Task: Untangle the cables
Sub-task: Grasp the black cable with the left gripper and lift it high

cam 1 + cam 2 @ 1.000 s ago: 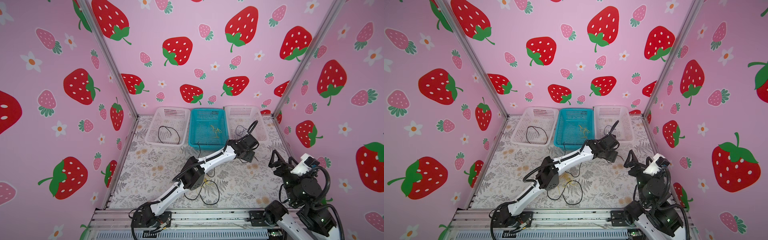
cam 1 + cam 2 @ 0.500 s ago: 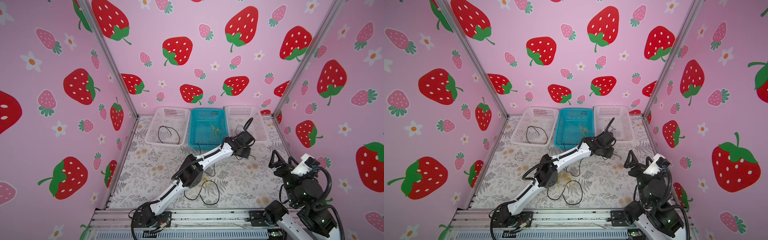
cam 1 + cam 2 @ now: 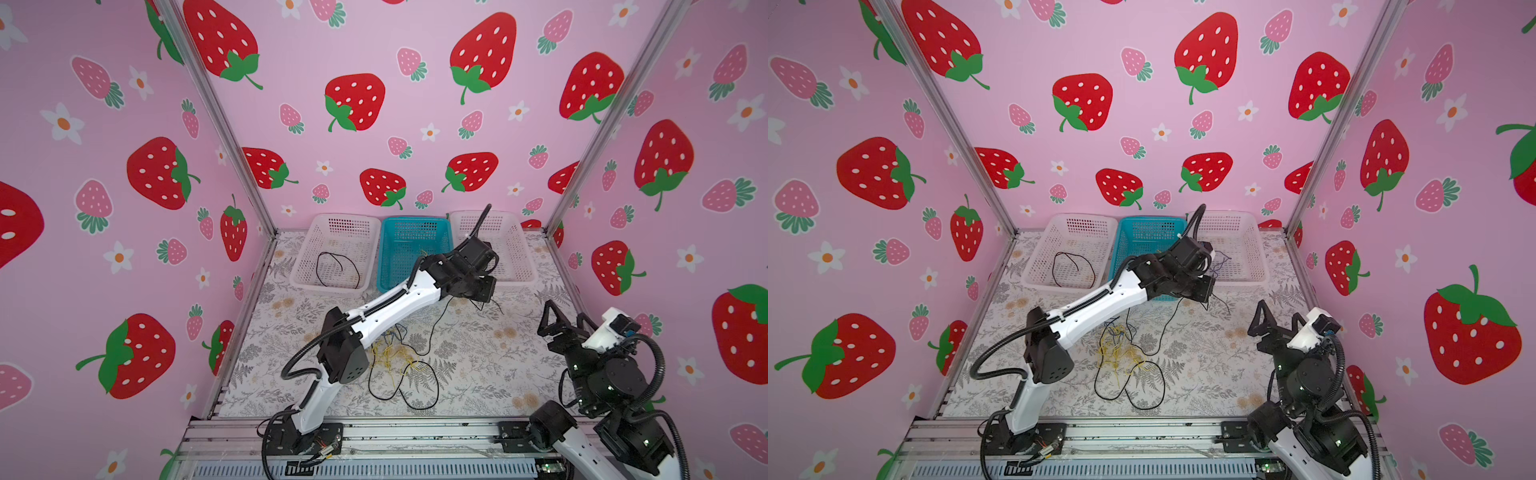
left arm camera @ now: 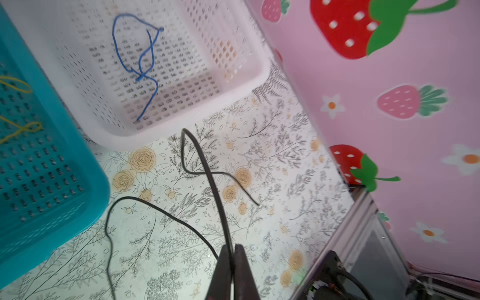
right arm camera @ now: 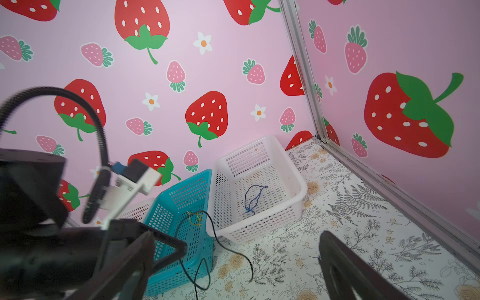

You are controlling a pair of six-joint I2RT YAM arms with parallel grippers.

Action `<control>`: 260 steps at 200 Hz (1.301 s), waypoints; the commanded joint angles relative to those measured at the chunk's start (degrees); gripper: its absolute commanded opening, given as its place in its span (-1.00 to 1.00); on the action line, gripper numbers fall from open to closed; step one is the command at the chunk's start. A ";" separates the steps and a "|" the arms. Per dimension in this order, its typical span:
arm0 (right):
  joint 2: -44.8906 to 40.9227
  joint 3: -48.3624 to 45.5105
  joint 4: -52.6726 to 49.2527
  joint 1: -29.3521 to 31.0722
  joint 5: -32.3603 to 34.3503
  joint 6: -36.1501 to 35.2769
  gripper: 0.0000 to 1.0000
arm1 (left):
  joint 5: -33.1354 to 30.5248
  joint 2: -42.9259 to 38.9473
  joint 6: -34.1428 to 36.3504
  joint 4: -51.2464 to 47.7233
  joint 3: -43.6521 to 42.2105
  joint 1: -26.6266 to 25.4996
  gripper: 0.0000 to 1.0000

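Left wrist, cable (image 4: 217, 202) clamped (near basket rim (image 4: 197, 111))

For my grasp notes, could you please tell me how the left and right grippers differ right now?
The left gripper is shut on a black cable; the right gripper stands open and holds nothing. The left gripper reaches out near the white basket with the blue cable; the right gripper sits back at the right side of the table. Both have dark fingers.

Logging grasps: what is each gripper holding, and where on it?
Left gripper pinches the black cable partway along, short of its free end; right gripper holds nothing.
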 commanded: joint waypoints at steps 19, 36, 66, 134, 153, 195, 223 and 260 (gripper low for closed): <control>-0.61 -0.68 3.06 -0.10 -0.85 -0.92 0.99 | -0.13 -11.91 1.94 -5.18 -0.83 3.88 -1.00; -0.21 -0.68 3.48 -0.10 -1.21 -1.18 0.99 | -1.13 -17.12 3.74 -5.68 -0.85 5.86 -1.00; 0.84 -0.65 4.02 -0.10 -1.73 -1.19 0.99 | -3.25 -23.20 7.22 -9.48 4.20 9.82 -1.00; 5.27 -0.52 7.35 -0.10 -4.95 -0.49 0.99 | -3.90 -32.54 11.82 -8.80 16.41 19.93 -1.00; 6.78 0.00 8.11 -0.11 -5.92 -0.39 0.99 | -7.90 -34.26 14.54 -7.36 17.31 21.66 -1.00; 9.35 0.43 10.00 -0.10 -7.62 -0.17 0.99 | -10.04 -35.05 15.25 -0.26 17.89 27.91 -1.00; 10.98 0.58 11.32 -0.10 -9.25 0.74 0.99 | -14.89 -33.81 17.77 5.28 16.59 30.40 -1.00; 12.52 1.38 11.90 -0.11 -11.19 0.87 1.00 | -11.74 -32.48 13.96 9.96 14.04 38.72 -1.00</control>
